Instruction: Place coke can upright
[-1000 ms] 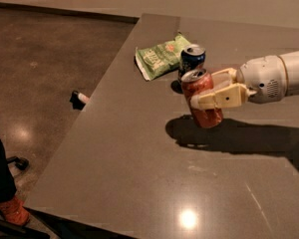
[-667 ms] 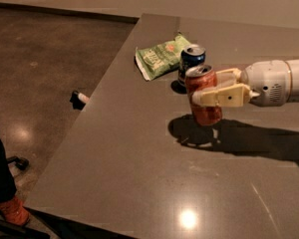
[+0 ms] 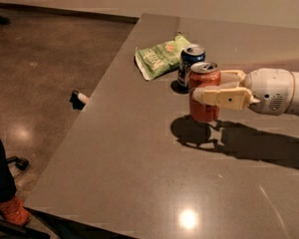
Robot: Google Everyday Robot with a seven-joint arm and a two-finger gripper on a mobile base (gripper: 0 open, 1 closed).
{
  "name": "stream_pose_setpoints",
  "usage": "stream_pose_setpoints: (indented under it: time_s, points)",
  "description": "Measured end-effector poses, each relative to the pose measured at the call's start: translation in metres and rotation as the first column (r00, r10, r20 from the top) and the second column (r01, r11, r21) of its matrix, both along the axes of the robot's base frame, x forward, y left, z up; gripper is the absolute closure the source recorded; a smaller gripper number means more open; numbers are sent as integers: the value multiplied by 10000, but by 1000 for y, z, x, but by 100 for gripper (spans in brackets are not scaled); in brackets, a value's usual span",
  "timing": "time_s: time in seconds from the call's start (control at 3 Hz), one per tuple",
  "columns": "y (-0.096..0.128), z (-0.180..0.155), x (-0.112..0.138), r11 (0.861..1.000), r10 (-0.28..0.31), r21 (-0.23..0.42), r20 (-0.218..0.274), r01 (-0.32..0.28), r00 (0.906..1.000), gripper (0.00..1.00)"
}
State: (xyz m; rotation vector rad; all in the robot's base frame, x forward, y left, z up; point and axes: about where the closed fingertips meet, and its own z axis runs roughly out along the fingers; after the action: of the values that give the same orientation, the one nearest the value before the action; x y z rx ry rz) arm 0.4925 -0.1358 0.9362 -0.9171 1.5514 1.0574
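The coke can (image 3: 204,81) is orange-red with a silver top and stands upright in my gripper (image 3: 209,87), held a little above the grey table (image 3: 139,173). Its shadow lies on the table just below it. My gripper comes in from the right on a white arm (image 3: 276,91); its cream fingers (image 3: 222,96) are shut around the can's middle.
A dark blue can (image 3: 191,63) stands upright just behind and left of the coke can. A green chip bag (image 3: 159,58) lies behind that, near the table's left edge. A small dark object (image 3: 78,99) lies on the floor to the left.
The gripper with the coke can has moved slightly right and the can now sits more upright. The blue can and chip bag have not moved.
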Motion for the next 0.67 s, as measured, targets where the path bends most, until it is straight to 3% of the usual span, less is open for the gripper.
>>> stream_pose_setpoints:
  time_s: [0.67]
  points:
    - [0,-3,1,9972,-559,552,893,511,9944,100]
